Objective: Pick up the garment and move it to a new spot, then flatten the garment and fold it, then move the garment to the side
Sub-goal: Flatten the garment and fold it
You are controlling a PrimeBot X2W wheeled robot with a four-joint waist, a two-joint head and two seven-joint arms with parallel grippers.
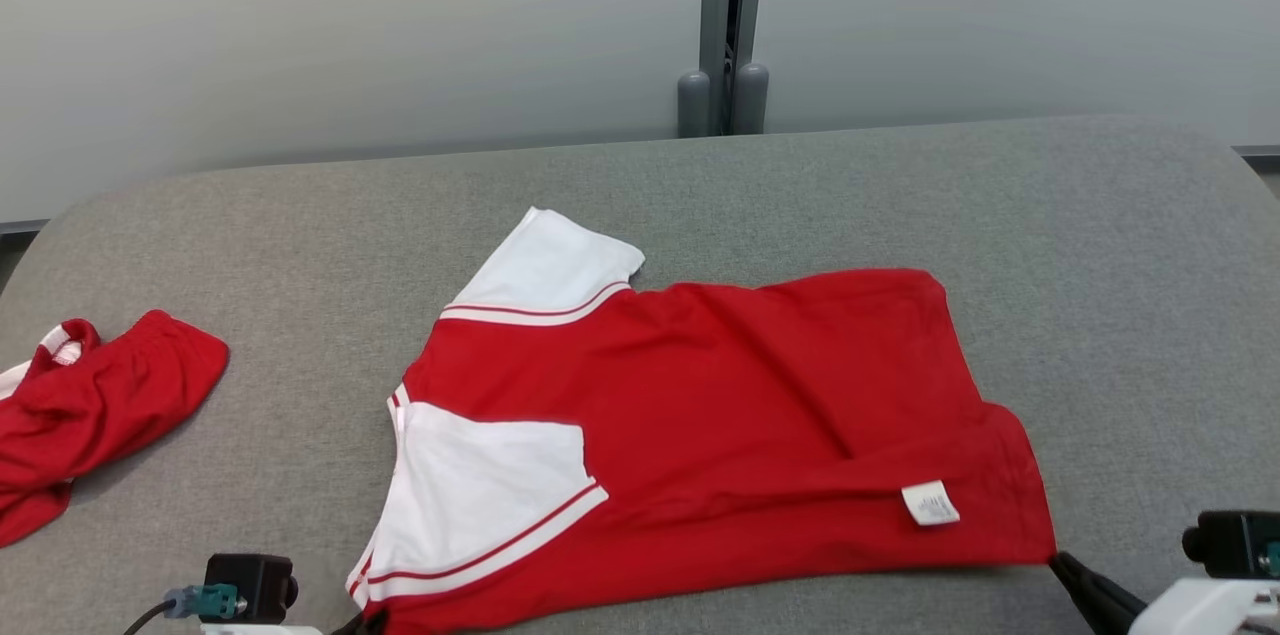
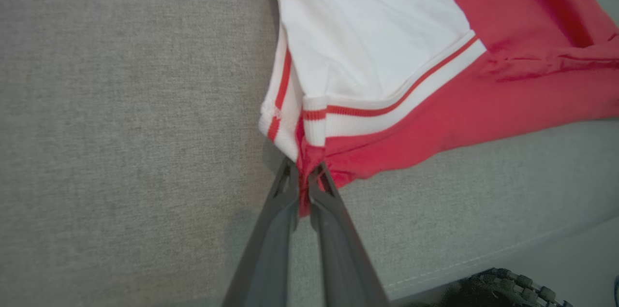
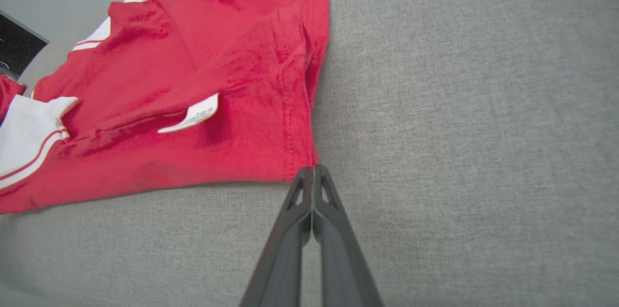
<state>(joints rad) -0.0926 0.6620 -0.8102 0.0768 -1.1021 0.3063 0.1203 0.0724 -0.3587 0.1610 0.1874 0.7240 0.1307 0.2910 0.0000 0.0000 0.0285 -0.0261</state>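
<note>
Red garment, left gripper pinching sleeve-side corner, right gripper pinching hem corner (both low).

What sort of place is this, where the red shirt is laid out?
Probably a robot test room rather than a home: a grey cloth-covered table, a bare pale wall with a metal post behind it, and a red and white shirt laid out.

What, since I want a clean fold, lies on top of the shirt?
A white sleeve, folded inward, and a small white tag lie on the shirt. The red cloth beneath the sleeve is covered.
</note>
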